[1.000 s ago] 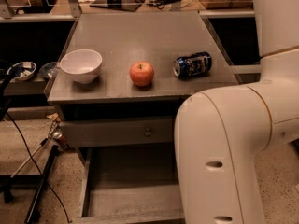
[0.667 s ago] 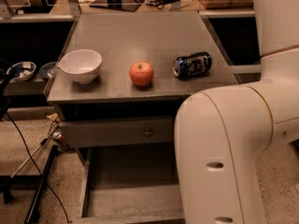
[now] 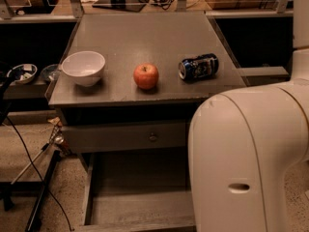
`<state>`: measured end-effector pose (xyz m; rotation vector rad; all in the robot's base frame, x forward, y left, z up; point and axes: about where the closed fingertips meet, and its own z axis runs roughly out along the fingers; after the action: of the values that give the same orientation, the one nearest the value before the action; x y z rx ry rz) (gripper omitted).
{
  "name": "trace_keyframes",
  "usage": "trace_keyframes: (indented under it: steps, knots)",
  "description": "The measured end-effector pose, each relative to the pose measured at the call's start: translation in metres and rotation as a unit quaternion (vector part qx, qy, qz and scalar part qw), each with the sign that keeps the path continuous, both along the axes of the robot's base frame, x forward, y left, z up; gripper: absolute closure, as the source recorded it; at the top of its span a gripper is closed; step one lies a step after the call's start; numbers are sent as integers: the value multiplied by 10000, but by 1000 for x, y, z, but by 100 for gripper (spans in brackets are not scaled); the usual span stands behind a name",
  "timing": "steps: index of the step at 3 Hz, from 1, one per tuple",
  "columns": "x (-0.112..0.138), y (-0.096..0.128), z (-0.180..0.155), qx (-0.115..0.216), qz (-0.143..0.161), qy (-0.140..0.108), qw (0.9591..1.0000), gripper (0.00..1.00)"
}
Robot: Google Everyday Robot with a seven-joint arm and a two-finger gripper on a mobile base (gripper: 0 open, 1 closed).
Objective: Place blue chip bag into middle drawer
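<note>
Checked against the frame of a second ago, I find the arm moved to the right; bowl, apple and can stand as before. The white bowl [image 3: 83,67] sits left on the cabinet top [image 3: 145,33], showing its white outer wall and part of its inside; the apple [image 3: 146,76] is at centre; the blue-and-white can [image 3: 198,66] lies on its side to the right. The middle drawer [image 3: 140,204] is pulled out at bottom centre, bare floor showing, its right part hidden behind the robot arm [image 3: 251,158]; the drawer front [image 3: 120,138] above it is closed. The gripper is out of frame, but shut; I cannot tell its load; the blue chip bag is likewise not visible to me.
</note>
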<state>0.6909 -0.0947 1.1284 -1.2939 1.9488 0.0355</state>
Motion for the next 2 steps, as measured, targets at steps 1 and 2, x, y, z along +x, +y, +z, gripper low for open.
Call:
trace_keyframes:
  steps: [1,2]
  knots:
    - [-1,-3,11,12,-32,-159,9999,100]
    - [-17,-14,28,94,-72,-250,9996,100]
